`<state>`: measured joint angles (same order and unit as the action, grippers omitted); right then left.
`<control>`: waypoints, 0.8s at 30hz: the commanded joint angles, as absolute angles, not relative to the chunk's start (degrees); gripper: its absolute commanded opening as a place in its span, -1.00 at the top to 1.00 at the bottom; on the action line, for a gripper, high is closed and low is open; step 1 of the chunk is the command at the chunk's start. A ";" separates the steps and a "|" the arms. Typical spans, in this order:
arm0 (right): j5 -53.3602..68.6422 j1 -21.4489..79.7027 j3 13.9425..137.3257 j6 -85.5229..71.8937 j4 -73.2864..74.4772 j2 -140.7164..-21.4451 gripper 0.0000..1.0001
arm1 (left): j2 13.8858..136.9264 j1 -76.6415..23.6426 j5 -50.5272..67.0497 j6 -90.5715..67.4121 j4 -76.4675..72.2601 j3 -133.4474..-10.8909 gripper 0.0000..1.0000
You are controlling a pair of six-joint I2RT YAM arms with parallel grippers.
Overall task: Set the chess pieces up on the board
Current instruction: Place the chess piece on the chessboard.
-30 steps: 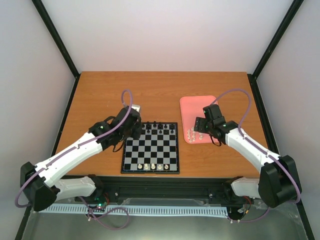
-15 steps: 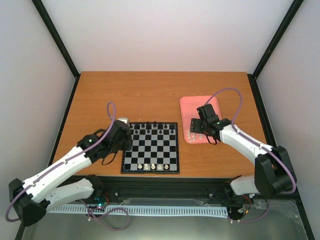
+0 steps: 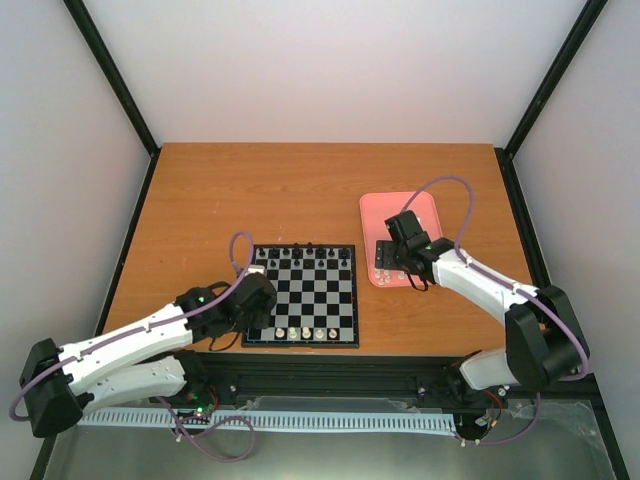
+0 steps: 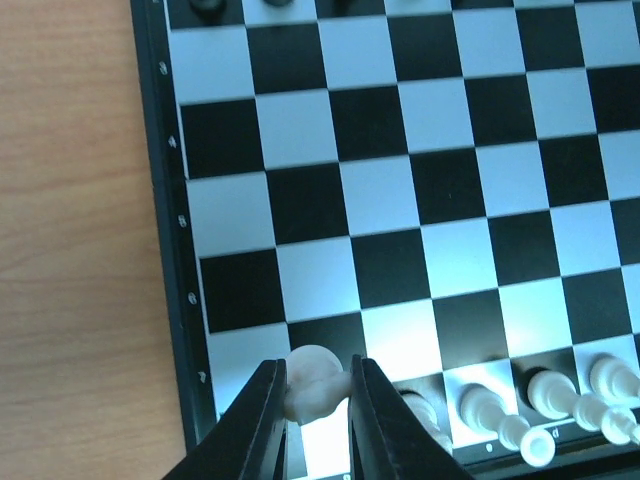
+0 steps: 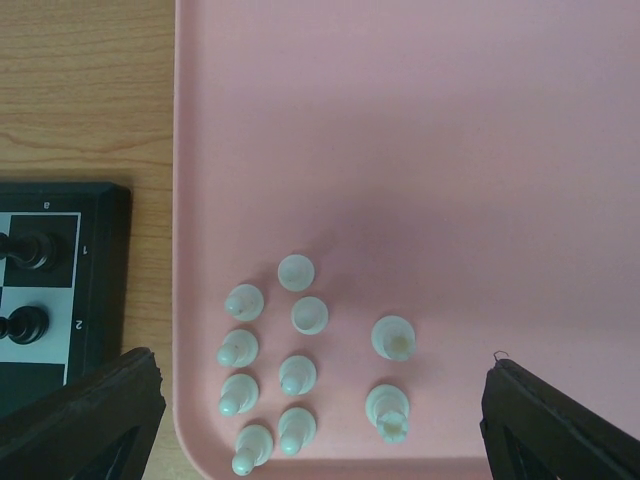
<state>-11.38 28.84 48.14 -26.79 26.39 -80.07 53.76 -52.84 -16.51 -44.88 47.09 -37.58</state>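
Observation:
The board (image 3: 300,296) lies at the table's near middle, black pieces along its far row and several cream-white chess pieces (image 3: 305,332) on its near row. My left gripper (image 4: 312,405) is shut on a cream-white chess piece (image 4: 310,385), held low over the board's (image 4: 400,200) near left corner, beside the white pieces (image 4: 540,400) standing there. My right gripper (image 5: 320,420) hangs open above the pink tray (image 5: 400,120), its fingers wide on either side of several cream-white chess pieces (image 5: 295,375) standing in the tray's near left corner.
The pink tray (image 3: 425,205) lies right of the board on the wooden table (image 3: 320,180). In the right wrist view the board's corner (image 5: 60,280) with two black pieces shows left of the tray. Black frame posts stand at the table's sides.
My left arm has drawn back from the board's far left corner to its near left corner. The right gripper has shifted slightly left over the tray's pieces, still open.

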 commanded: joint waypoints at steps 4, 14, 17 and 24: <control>-13.83 29.66 48.71 -26.42 26.01 -79.51 -1.00 | 53.75 -61.69 -20.87 -56.08 44.10 -34.66 0.99; -16.09 32.17 48.90 -26.59 26.75 -80.75 -1.00 | 53.34 -64.69 -22.64 -59.05 42.82 -31.31 0.98; -16.36 32.25 48.95 -26.67 26.85 -80.73 -1.00 | 52.15 -64.69 -21.85 -59.58 44.03 -31.41 0.99; -17.11 32.26 49.13 -26.71 27.37 -80.93 -1.00 | 53.32 -64.77 -19.29 -59.92 44.28 -31.39 0.98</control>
